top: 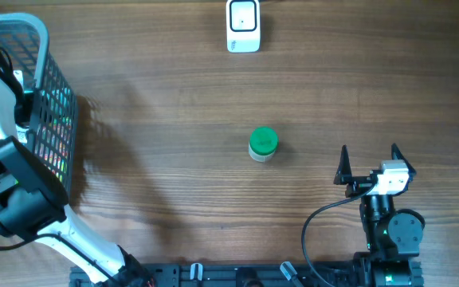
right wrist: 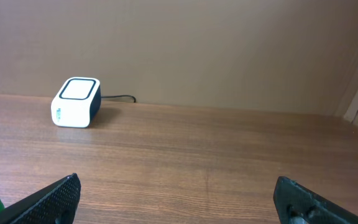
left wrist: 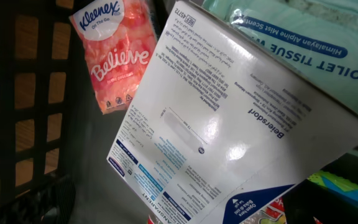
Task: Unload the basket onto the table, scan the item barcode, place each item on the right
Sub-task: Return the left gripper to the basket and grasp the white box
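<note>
Scanner (top: 243, 25) first: it's a little white box with a dark cable, sitting at the far edge of the wooden table (top: 166, 104), and the right wrist view has it off to the left against the wall. Near the middle of the table a small jar with a green lid (top: 263, 144) stands upright, well apart from the scanner and from both arms. The right gripper (top: 369, 162) hangs well above the near right part of the table, pointing toward the far edge, jaws spread wide with nothing between them, and the jar's lid just peeks into the bottom left corner of its camera. The left arm (top: 14, 187) is reaching over the wire basket (top: 56, 112) at the left edge. Its camera looks straight down at a tilted white box (left wrist: 229, 124) covered in small print, with a pink Kleenex pack (left wrist: 114, 56) beside it and a toilet tissue pack (left wrist: 316, 43) above it. The left gripper's fingers barely show up there; the jaws are at their widest, and I can't tell if they touch anything.
</note>
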`<state>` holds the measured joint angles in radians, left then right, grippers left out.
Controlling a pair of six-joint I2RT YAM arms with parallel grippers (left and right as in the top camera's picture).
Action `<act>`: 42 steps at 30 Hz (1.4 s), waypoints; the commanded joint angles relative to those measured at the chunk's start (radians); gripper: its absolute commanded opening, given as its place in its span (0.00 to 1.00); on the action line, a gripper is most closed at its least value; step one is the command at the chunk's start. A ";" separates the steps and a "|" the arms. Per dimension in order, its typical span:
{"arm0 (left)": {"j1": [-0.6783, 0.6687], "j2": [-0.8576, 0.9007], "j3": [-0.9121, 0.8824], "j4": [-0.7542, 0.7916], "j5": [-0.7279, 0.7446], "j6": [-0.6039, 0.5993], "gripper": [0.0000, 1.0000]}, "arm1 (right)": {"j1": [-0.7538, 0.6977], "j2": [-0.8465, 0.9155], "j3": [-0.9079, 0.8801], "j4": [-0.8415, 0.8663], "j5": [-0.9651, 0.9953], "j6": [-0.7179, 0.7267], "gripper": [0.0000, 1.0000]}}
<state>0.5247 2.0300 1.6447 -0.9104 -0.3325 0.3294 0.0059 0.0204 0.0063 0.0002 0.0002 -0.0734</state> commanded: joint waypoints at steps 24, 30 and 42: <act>-0.017 0.154 -0.005 0.031 -0.238 0.029 0.36 | 0.003 -0.006 -0.001 0.005 -0.008 -0.005 1.00; -0.039 0.109 -0.001 0.035 -0.237 -0.086 0.38 | 0.003 -0.006 -0.001 0.005 -0.008 -0.005 1.00; -0.035 -0.168 -0.001 0.015 -0.141 -0.283 0.26 | 0.003 -0.006 -0.001 0.005 -0.009 -0.005 1.00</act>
<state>0.4908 1.9282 1.6466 -0.8864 -0.5541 0.1127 0.0059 0.0204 0.0063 0.0002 0.0002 -0.0734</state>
